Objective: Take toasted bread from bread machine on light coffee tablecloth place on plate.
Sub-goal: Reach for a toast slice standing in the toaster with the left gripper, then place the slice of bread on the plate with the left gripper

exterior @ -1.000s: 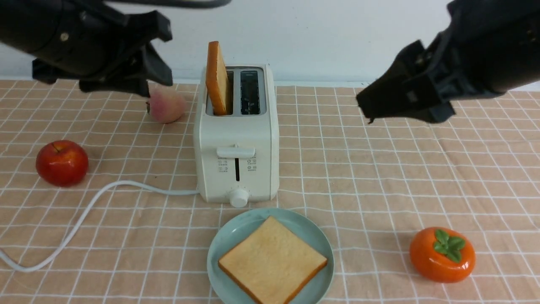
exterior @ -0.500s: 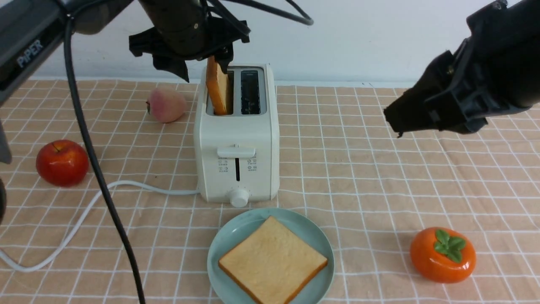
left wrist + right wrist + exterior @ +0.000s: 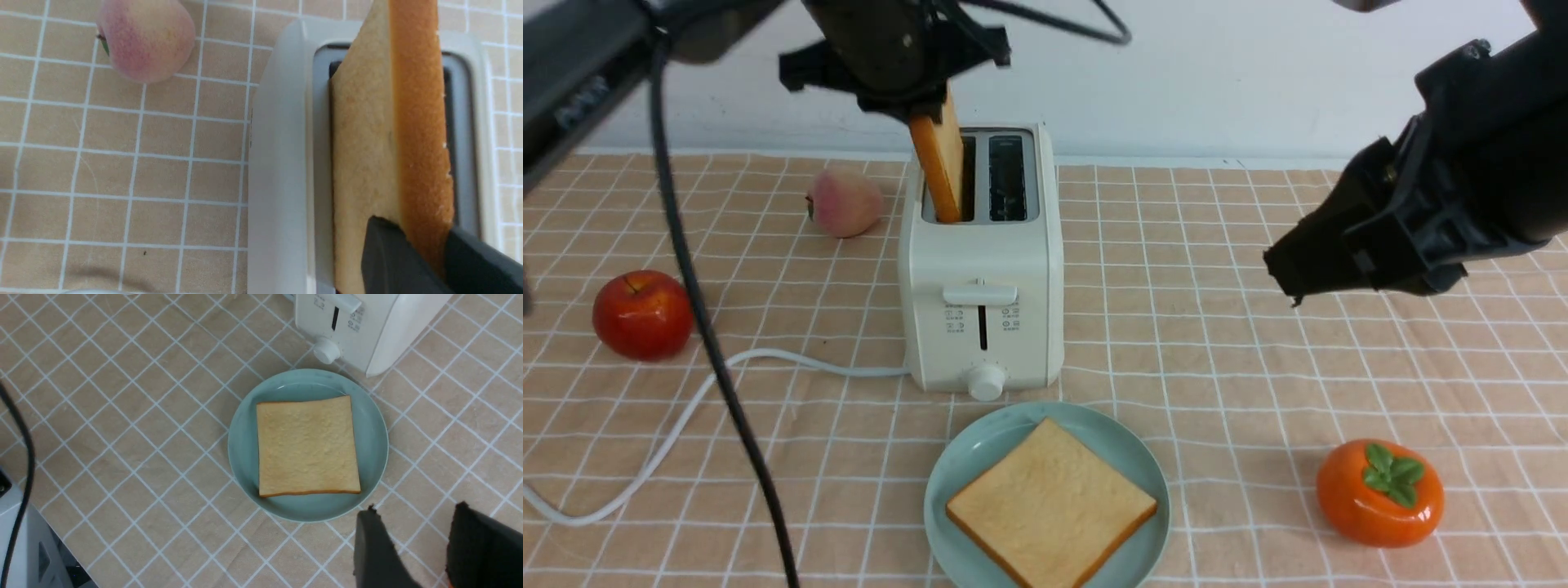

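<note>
White wall backs the tabletop, which a tan checked tablecloth (image 3: 1258, 367) covers. Toward the left edge we see a red apple (image 3: 643, 315), with a peach (image 3: 844, 203) nearer the far edge. A white cord (image 3: 686, 416) trails from the left edge across to the bread machine (image 3: 984, 269) in the middle. Our left claw (image 3: 929, 104) hangs over the machine's left slot, pinched onto the top crust of a standing slice (image 3: 941, 171) of toasted bread, which leans in that slot. Just in front of the machine, at the near edge, the plate (image 3: 956, 465) carries a flat slice (image 3: 1049, 502). Our right claw (image 3: 416, 506) hovers above the cloth's right side, its fingers (image 3: 380, 547) partly spread and holding nothing. An orange persimmon (image 3: 1379, 492) sits towards the near right corner.
</note>
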{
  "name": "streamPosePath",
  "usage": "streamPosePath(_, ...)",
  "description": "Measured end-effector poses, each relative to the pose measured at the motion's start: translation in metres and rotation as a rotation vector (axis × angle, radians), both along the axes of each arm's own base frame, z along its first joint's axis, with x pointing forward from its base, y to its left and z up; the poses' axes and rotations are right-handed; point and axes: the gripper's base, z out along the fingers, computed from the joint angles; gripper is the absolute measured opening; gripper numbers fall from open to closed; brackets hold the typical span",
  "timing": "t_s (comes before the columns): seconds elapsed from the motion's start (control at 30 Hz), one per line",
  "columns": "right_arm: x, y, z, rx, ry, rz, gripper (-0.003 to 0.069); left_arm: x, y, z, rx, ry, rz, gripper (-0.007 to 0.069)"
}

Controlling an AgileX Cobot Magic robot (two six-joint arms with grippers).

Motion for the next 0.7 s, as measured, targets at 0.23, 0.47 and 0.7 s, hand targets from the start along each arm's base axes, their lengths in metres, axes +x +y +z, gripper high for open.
streamPosePath(0.23, 0.0, 0.0, 0.0, -0.002, -0.001, -0.001, 0.0265, -0.104, 0.04, 0.108, -0.029, -0.155, -0.051, 0.0085)
streamPosePath(0.47, 0.0, -0.001, 0.0, -0.008, -0.005, -0.003, 0.0264, -0.182, 0.033, 0.123, -0.205, -0.142, -0.425, 0.0085)
streamPosePath(0.7, 0.001, -0.001, 0.0, -0.017, -0.011, -0.007, 0.0264, -0.158, 0.006, 0.016, -0.199, 0.127, -0.623, 0.0085)
